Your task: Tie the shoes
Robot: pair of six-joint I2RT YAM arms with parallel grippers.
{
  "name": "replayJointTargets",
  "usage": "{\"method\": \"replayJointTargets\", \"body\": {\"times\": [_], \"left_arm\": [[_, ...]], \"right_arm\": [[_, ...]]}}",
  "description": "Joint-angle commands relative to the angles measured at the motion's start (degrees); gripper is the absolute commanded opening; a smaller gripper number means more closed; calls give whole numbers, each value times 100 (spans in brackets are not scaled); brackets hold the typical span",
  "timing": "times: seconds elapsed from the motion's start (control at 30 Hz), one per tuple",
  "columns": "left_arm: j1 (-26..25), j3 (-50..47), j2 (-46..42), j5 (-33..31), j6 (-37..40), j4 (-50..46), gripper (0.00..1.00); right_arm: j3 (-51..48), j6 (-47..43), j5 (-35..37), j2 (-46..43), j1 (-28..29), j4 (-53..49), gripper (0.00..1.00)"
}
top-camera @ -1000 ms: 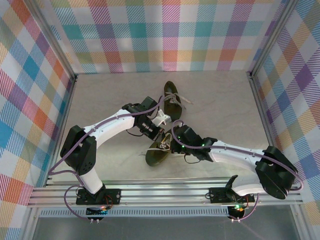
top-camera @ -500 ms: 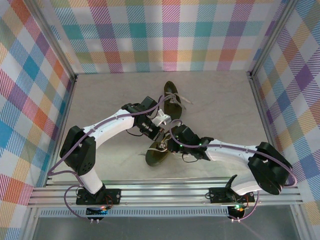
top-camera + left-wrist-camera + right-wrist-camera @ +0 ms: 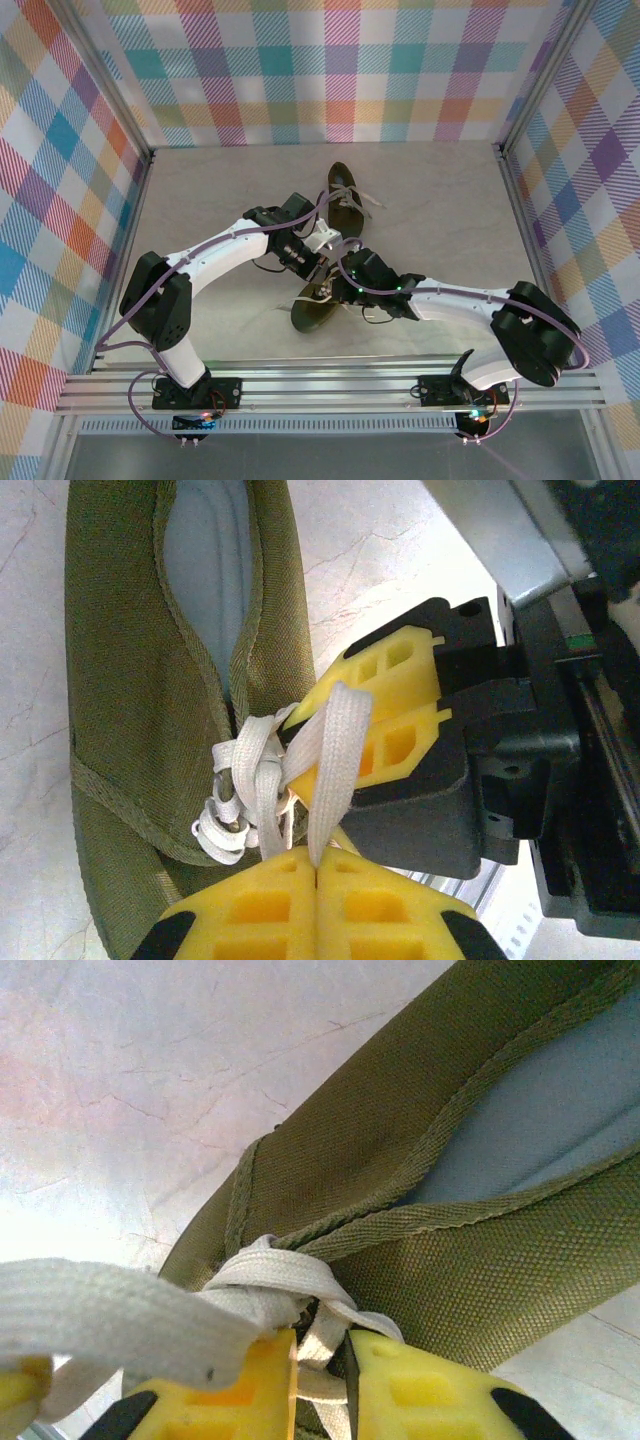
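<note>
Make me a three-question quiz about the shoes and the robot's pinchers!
1. Which shoe is the left gripper working at?
A) the nearer shoe
B) the farther shoe
C) a shoe up on the wall

2. What colour is the lace?
A) red
B) cream-white
C) black

3. What is the left gripper doing?
A) standing wide open
B) shut on nothing
C) shut on the lace

Answers:
1 A: the overhead view shows both arms meeting over the nearer shoe, while the farther shoe lies beyond them.
2 B: the lace looks pale cream against the green cloth.
3 C: the two yellow fingers are pressed together with the lace pinched between them.
</note>
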Motion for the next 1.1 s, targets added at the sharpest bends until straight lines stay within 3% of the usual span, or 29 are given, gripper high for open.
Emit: {"method": "replayJointTargets", "body": {"times": [0.0,0.33,1.07], "left_arm": [[-39,-30,-163,4,82,-140,0],[-38,28,-60,39,87,-164,0],[-36,-36,-27,-294,-14,-123,0]], "right_arm": [[-169,-48,164,-284,-31,101,19],[-341,-68,123,-758,-22,115,19],[-172,7,-19,-142,-20,649,20]]}}
